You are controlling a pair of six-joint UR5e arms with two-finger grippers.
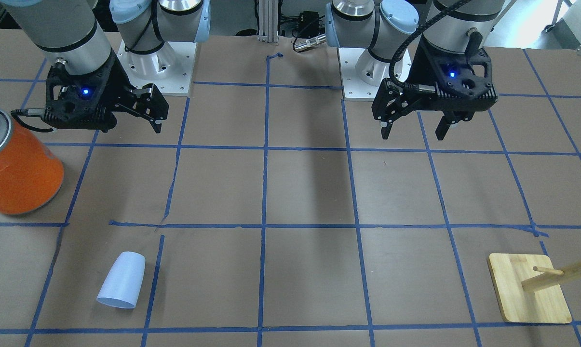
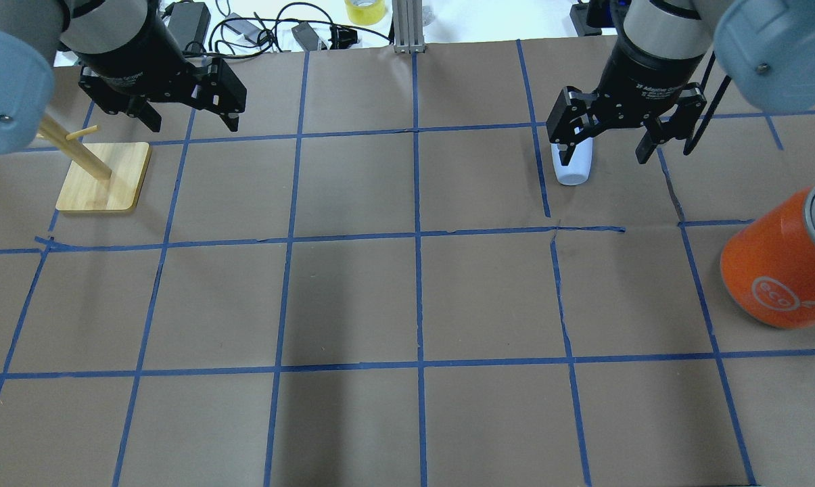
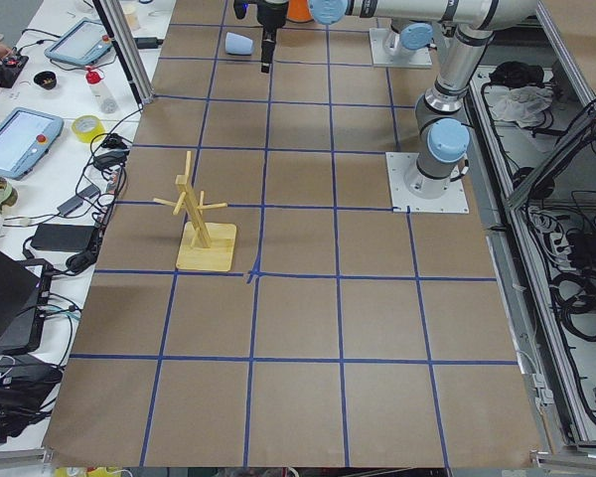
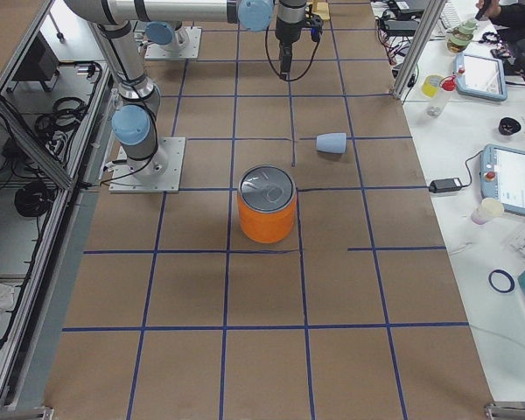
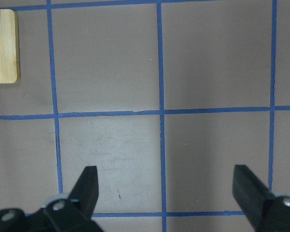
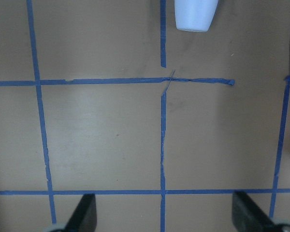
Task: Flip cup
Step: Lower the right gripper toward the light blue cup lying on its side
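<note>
Lying on its side toward the far edge, the cup (image 2: 575, 172) is beyond the right gripper (image 2: 604, 157), which hovers with jaws spread wide, holding nothing.

Orange can (image 1: 20, 173) upright, silver lid; wooden peg stand (image 1: 517, 299) well apart; blue-taped brown table (image 1: 309, 193).

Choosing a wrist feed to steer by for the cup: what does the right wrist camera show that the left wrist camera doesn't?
Only the right wrist view: the cup, cut off by the top edge, ahead of the right hand. Only the left wrist view: a corner of the wooden stand base at upper left, ahead of the left hand. Both: the taped brown table, and open fingers with nothing between them.
</note>
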